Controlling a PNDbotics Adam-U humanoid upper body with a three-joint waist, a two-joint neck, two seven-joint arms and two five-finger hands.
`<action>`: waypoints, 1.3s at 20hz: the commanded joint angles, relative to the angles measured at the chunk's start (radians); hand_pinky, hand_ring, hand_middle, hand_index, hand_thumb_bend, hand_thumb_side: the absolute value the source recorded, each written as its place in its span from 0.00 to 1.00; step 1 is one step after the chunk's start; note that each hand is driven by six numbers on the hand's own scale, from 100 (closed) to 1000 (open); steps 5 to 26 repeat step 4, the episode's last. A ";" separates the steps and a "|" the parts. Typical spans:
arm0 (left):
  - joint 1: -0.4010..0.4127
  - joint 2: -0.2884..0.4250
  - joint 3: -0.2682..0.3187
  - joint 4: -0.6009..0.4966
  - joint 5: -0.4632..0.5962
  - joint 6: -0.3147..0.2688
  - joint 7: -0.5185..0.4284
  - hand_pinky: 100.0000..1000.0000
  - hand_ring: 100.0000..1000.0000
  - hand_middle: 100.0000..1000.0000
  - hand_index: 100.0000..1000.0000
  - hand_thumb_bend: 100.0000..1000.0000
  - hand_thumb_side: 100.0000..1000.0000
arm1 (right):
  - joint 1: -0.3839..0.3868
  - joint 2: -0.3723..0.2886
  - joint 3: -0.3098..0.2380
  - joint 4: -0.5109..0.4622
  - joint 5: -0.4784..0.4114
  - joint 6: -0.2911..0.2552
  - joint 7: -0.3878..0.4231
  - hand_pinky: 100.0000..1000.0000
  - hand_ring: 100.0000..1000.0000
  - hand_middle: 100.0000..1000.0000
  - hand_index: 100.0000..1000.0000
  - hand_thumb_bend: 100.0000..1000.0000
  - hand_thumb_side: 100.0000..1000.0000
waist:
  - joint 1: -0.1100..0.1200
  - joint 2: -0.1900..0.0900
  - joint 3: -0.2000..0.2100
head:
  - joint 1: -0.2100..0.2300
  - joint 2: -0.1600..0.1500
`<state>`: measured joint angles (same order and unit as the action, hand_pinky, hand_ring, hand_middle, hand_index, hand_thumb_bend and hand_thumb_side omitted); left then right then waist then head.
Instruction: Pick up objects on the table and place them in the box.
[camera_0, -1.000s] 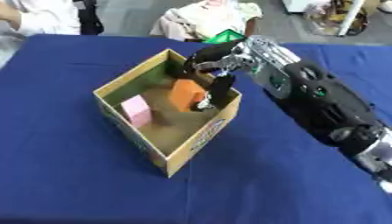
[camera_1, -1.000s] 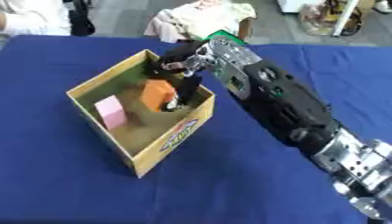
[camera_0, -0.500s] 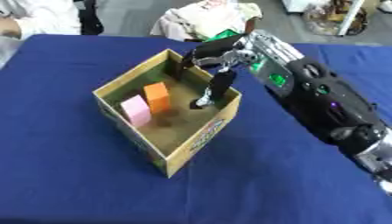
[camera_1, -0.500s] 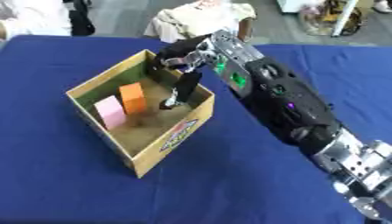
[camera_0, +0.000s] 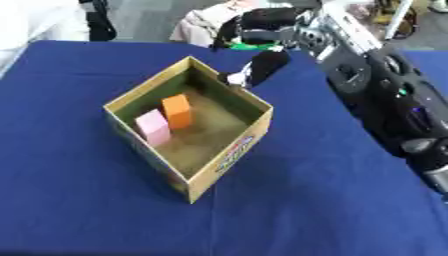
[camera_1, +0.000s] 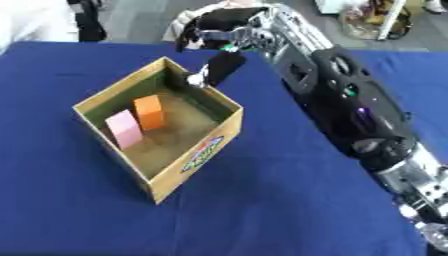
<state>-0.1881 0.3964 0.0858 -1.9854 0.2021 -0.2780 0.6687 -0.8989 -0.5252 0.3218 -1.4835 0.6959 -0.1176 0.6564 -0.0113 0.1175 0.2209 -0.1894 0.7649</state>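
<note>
Right hand (camera_0: 262, 30) hangs released, empty, above far corner of open cardboard box (camera_0: 229, 152). Orange block (camera_0: 178, 111), pink block (camera_0: 153, 128) upright inside. Risk: dangling finger snags rim, tips box.

Black right arm (camera_0: 376, 85) with silver joints.

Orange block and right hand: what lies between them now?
Bare brown box floor and the box far wall separate the orange block from the right hand, left eye view.
</note>
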 joint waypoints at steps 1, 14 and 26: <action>-0.006 0.025 0.014 -0.015 -0.004 -0.002 0.008 0.83 0.62 0.70 0.83 0.49 0.95 | -0.006 -0.052 -0.083 -0.089 -0.045 0.041 -0.047 0.73 0.83 0.79 0.82 0.00 0.78 | 0.009 -0.014 -0.004 | 0.006 0.005; -0.008 0.028 0.016 -0.015 -0.007 -0.003 0.011 0.83 0.62 0.70 0.83 0.49 0.95 | 0.019 -0.067 -0.153 -0.159 -0.088 0.084 -0.091 0.73 0.81 0.77 0.81 0.00 0.86 | 0.014 -0.011 -0.008 | 0.004 0.001; -0.008 0.028 0.016 -0.015 -0.007 -0.003 0.011 0.83 0.62 0.70 0.83 0.49 0.95 | 0.019 -0.067 -0.153 -0.159 -0.088 0.084 -0.091 0.73 0.81 0.77 0.81 0.00 0.86 | 0.014 -0.011 -0.008 | 0.004 0.001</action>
